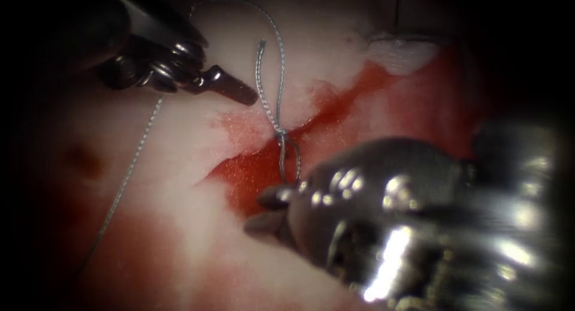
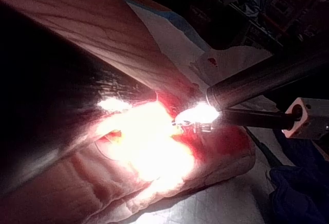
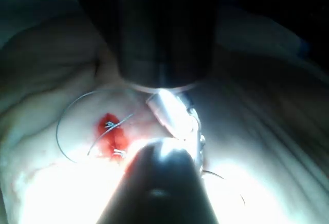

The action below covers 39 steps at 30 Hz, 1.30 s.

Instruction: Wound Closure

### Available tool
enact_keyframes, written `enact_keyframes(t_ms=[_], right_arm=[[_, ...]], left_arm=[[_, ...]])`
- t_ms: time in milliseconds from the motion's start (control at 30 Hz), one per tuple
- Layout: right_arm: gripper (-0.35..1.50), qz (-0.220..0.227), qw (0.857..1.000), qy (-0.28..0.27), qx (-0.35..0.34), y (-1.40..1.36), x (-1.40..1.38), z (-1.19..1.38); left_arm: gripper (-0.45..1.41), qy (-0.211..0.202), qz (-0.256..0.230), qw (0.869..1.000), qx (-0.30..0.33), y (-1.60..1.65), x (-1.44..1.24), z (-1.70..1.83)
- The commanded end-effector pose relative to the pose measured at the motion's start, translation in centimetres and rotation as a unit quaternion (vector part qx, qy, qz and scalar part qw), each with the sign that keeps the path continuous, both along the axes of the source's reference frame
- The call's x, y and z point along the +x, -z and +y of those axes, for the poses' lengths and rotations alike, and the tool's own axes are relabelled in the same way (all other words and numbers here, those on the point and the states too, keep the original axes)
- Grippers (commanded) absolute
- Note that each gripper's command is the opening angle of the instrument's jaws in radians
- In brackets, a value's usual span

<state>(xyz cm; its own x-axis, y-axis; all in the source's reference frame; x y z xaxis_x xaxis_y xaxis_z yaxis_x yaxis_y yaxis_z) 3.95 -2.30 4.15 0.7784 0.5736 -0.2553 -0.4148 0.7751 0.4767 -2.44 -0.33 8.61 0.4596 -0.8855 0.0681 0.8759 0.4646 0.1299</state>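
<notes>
Right hand [image 1: 272, 210] over wet tissue [image 1: 179, 239]

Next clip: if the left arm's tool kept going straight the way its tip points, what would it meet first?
Probably the thread: the left tool points toward the picture's right and slightly down, and two twisted strands stand just beyond its tip, above the knot. Depth is unclear, so it might pass over them.
</notes>
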Motion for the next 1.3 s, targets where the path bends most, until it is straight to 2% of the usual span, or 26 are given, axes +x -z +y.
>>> enact_keyframes(t_ms=[33, 100, 167, 200, 300, 467, 500, 533, 567, 600, 633, 667, 767, 867, 933, 1000, 1100, 1133, 1167, 1200, 1300], right_arm=[[0.27, 0.001, 1.000, -0.003, -0.003, 0.01, 0.02, 0.18], [0.57, 0.001, 1.000, -0.003, -0.003, -0.03, -0.05, 0.23], [0.71, 0.002, 1.000, -0.004, -0.004, -0.06, -0.10, 0.25], [0.69, 0.003, 1.000, -0.003, -0.005, -0.07, -0.13, 0.25], [0.39, 0.005, 1.000, -0.001, -0.007, -0.10, -0.16, 0.23], [0.36, 0.005, 1.000, -0.001, -0.008, -0.11, -0.15, 0.21], [0.36, 0.004, 1.000, -0.002, -0.008, -0.11, -0.15, 0.21], [0.37, 0.004, 1.000, -0.002, -0.008, -0.11, -0.14, 0.21], [0.37, 0.004, 1.000, -0.002, -0.008, -0.12, -0.14, 0.21], [0.39, 0.004, 1.000, -0.003, -0.008, -0.11, -0.13, 0.21], [0.39, 0.004, 1.000, -0.003, -0.008, -0.11, -0.13, 0.21], [0.39, 0.003, 1.000, -0.004, -0.010, -0.11, -0.13, 0.22], [0.36, -0.008, 0.999, -0.018, -0.030, -0.08, -0.15, 0.29], [0.42, -0.020, 0.998, -0.038, -0.044, -0.06, -0.21, 0.43], [0.36, -0.008, 0.997, -0.058, -0.041, -0.06, -0.29, 0.55], [0.41, 0.022, 0.995, -0.093, -0.042, -0.09, -0.40, 0.69], [0.49, 0.079, 0.988, -0.111, -0.070, -0.17, -0.58, 0.88], [0.37, 0.111, 0.981, -0.139, -0.083, -0.28, -0.72, 0.98], [0.37, 0.111, 0.981, -0.139, -0.083, -0.28, -0.72, 0.98], [0.24, 0.131, 0.976, -0.151, -0.087, -0.40, -0.82, 1.03], [0.15, 0.188, 0.969, -0.146, -0.067, -0.71, -0.94, 1.06]], left_arm=[[0.81, 0.009, -0.002, 1.000, -0.001, 0.05, -0.04, 0.12], [0.81, 0.012, -0.005, 1.000, 0.002, 0.08, -0.01, 0.14], [0.86, 0.012, -0.007, 1.000, 0.007, 0.12, 0.02, 0.16], [0.86, 0.016, -0.008, 1.000, 0.009, 0.14, 0.04, 0.16], [0.88, 0.033, -0.011, 0.999, 0.015, 0.18, 0.10, 0.17], [0.69, 0.063, -0.031, 0.997, 0.023, 0.24, 0.17, 0.21], [0.59, 0.075, -0.037, 0.996, 0.023, 0.26, 0.19, 0.22], [0.39, 0.084, -0.039, 0.995, 0.025, 0.27, 0.21, 0.22], [0.17, 0.093, -0.041, 0.994, 0.026, 0.28, 0.23, 0.22], [-0.18, 0.117, -0.045, 0.992, 0.034, 0.32, 0.26, 0.23], [-0.18, 0.117, -0.045, 0.992, 0.034, 0.32, 0.26, 0.23], [-0.45, 0.114, -0.048, 0.992, 0.033, 0.33, 0.27, 0.24], [-0.45, 0.109, -0.093, 0.989, 0.044, 0.44, 0.32, 0.29], [-0.45, 0.105, -0.085, 0.990, 0.044, 0.58, 0.36, 0.34], [-0.45, 0.109, -0.078, 0.990, 0.039, 0.66, 0.39, 0.37], [-0.45, 0.113, -0.092, 0.989, 0.029, 0.73, 0.41, 0.40], [-0.45, 0.116, -0.105, 0.988, 0.013, 0.83, 0.41, 0.46], [-0.45, 0.117, -0.116, 0.986, -0.006, 0.90, 0.40, 0.51], [-0.45, 0.117, -0.116, 0.986, -0.006, 0.90, 0.40, 0.51], [-0.45, 0.123, -0.134, 0.983, -0.026, 0.99, 0.37, 0.55], [-0.45, 0.123, -0.158, 0.979, -0.037, 1.14, 0.30, 0.58]])
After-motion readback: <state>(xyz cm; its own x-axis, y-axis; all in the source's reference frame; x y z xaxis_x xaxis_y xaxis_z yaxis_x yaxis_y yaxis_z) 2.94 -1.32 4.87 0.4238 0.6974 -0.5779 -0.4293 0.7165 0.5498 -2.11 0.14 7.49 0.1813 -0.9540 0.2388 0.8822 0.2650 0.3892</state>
